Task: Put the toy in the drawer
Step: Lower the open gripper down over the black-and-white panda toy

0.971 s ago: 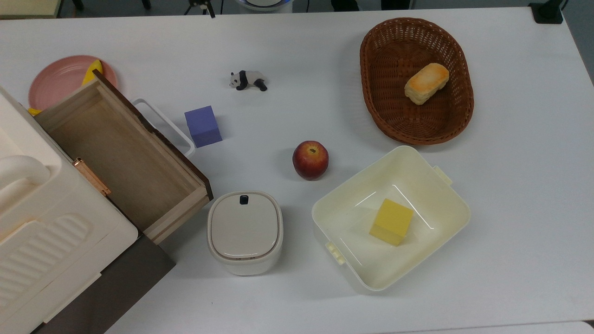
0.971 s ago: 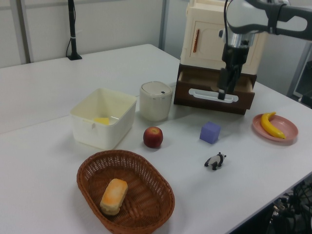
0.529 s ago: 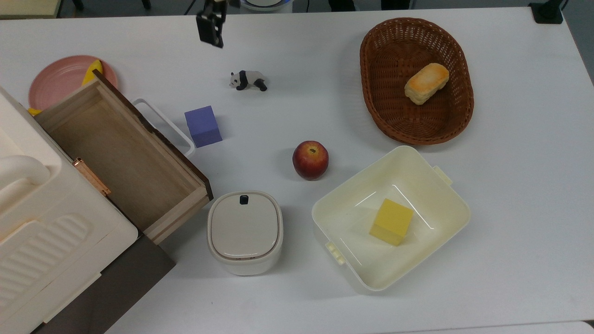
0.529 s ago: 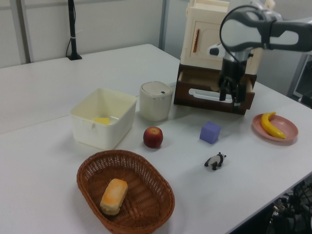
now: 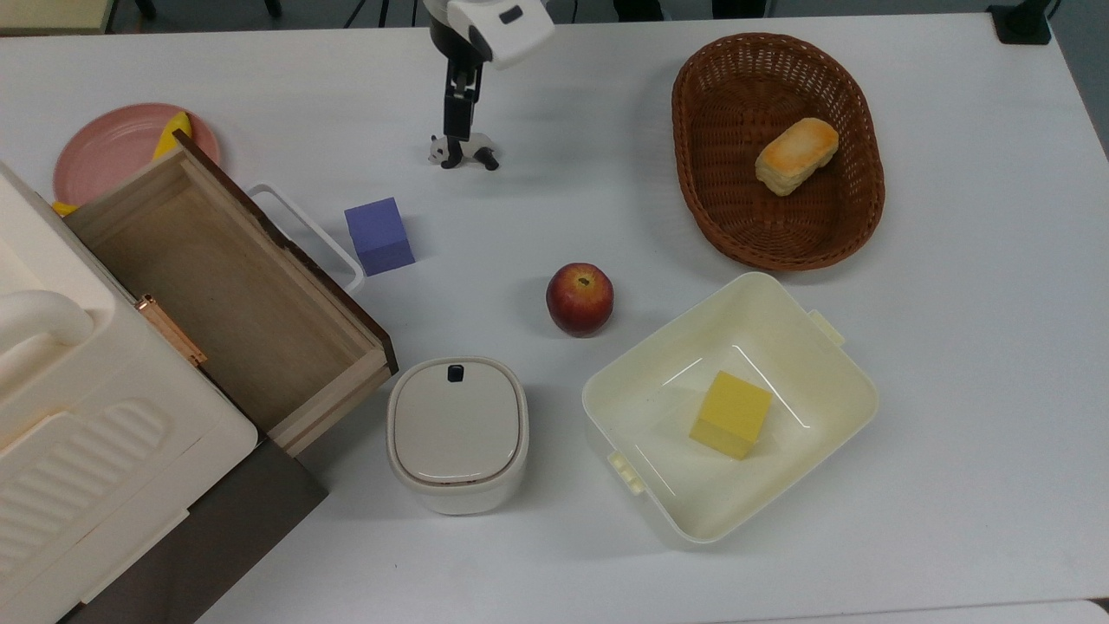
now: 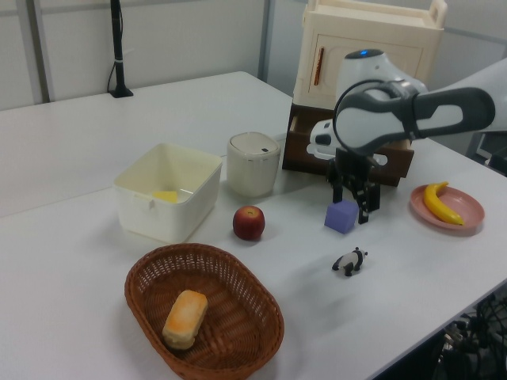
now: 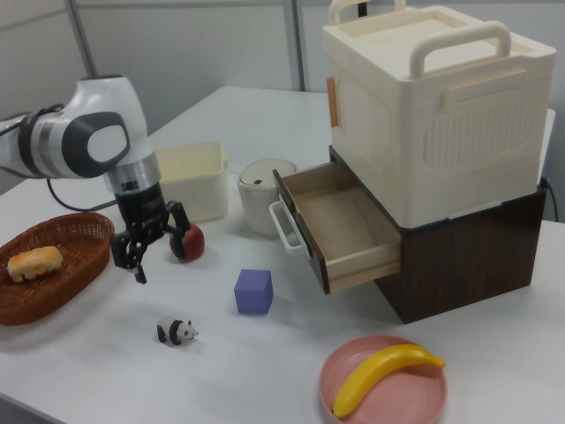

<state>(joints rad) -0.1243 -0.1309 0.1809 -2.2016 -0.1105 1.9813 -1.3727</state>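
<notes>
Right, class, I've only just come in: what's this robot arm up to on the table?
The arm's gripper hangs open above the toy, a small panda standing on the table; it has not gripped it. The drawer is pulled open and holds nothing yet. The purple cube sits between the panda and the drawer. The likely next move is down onto the panda.

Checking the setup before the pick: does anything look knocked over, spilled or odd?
Nothing stands out. The toy stands upright on its legs, the drawer is open and bare inside, and the open gripper hangs above the table.
</notes>
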